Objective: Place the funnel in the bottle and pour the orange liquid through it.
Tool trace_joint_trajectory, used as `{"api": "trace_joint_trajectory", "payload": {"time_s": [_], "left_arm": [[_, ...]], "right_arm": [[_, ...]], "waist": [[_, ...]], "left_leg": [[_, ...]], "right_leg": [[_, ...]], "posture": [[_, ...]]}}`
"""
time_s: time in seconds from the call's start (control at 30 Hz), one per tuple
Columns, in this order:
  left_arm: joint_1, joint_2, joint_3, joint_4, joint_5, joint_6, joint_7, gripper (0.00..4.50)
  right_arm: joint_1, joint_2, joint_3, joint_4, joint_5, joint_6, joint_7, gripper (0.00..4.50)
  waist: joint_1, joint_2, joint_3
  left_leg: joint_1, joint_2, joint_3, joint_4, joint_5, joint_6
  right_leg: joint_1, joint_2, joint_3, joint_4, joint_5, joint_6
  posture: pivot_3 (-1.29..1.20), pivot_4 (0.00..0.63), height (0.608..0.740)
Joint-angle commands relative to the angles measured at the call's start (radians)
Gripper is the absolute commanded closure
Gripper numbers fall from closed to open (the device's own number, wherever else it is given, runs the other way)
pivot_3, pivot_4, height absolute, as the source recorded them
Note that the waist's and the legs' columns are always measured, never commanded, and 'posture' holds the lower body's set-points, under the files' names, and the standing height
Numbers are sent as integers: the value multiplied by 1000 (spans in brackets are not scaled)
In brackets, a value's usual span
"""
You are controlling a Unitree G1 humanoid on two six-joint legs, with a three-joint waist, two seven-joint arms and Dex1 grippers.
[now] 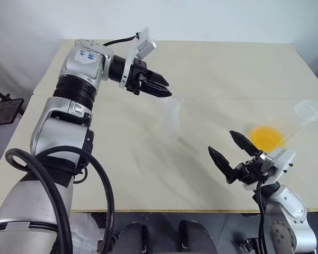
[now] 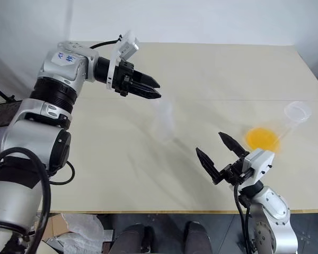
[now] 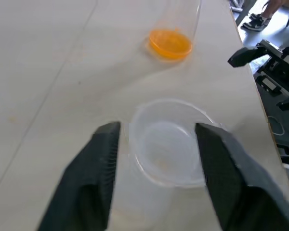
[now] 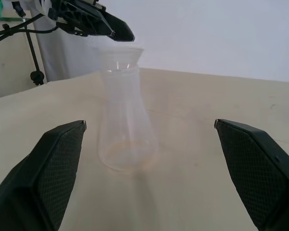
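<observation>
Beige surface (image 1: 212, 69): funnel (image 3: 171, 139) seated on bottle (image 4: 126, 125) mid-scene, our left end effector (image 1: 167, 90) released beside it. Right end effector (image 1: 230, 151) spread, empty. Orange liquid (image 1: 266, 137) right; plastic slick, flimsy — we'd grip neck.

A wide, pale beige table (image 1: 217, 69) fills most of the scene, its matte top crossed by a thin straight seam (it runs side to side, as though two panels meet there). Soft, even light falls over it, leaving only faint grey shadows. Behind the far edge rises a plain white wall (image 1: 164, 18). At the left side a black stand (image 4: 33, 53) with thin rods is set against the white backdrop, and a dark flat panel (image 1: 2, 111) juts in beside the table. Below the near edge lies a grey floor (image 2: 212, 233), with crumpled clear plastic (image 2: 82, 230) at the left.
</observation>
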Motion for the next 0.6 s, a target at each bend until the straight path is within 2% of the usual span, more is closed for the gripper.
{"api": "trace_joint_trajectory", "payload": {"time_s": [0.03, 0.1, 0.17, 0.3, 0.43, 0.6], "left_arm": [[30, 8, 77, -48, -40, -84, 20, 688], [78, 29, 130, -95, -78, -100, 5, 45], [150, 66, 179, -171, -112, -95, 2, 17], [405, 164, 268, -449, -168, -137, 35, 17], [727, 236, 432, -772, -227, -165, 158, 17], [1027, 252, 575, -1008, -269, -204, 276, 17]], "right_arm": [[-13, 8, -3, -18, 1, -34, -7, 0], [-23, 7, -4, -11, -5, -40, -9, 0], [-37, 4, -6, 1, -6, -41, -13, 0], [-73, -10, -7, 39, 3, -21, -9, 0], [-159, -29, 6, 109, -6, -18, 17, 0], [-221, -51, -15, 167, -18, -29, 19, 0]], "waist": [[-1, 0, 0], [-4, 0, 0], [-5, 0, 0], [-30, 1, 0], [-33, 1, 0], [-19, 1, -1]], "left_leg": [[0, 0, 0, 0, 0, 0], [0, 0, 0, 0, 0, 0], [1, 0, 0, 0, 0, 0], [2, 1, 0, -1, 0, 0], [2, 3, -3, 0, 0, 0], [2, 3, -6, 1, 0, 1]], "right_leg": [[0, 0, 0, 0, 0, 0], [0, 0, 0, 0, 0, 0], [0, 0, 0, 2, 0, 0], [-1, 0, 0, 4, 0, 0], [0, -2, 0, 5, 0, 0], [2, -4, 0, 5, 0, 0]], "posture": [[0, 150, 740], [0, 150, 740], [0, 150, 740], [0, 150, 740], [0, 150, 740], [0, 150, 740]]}}
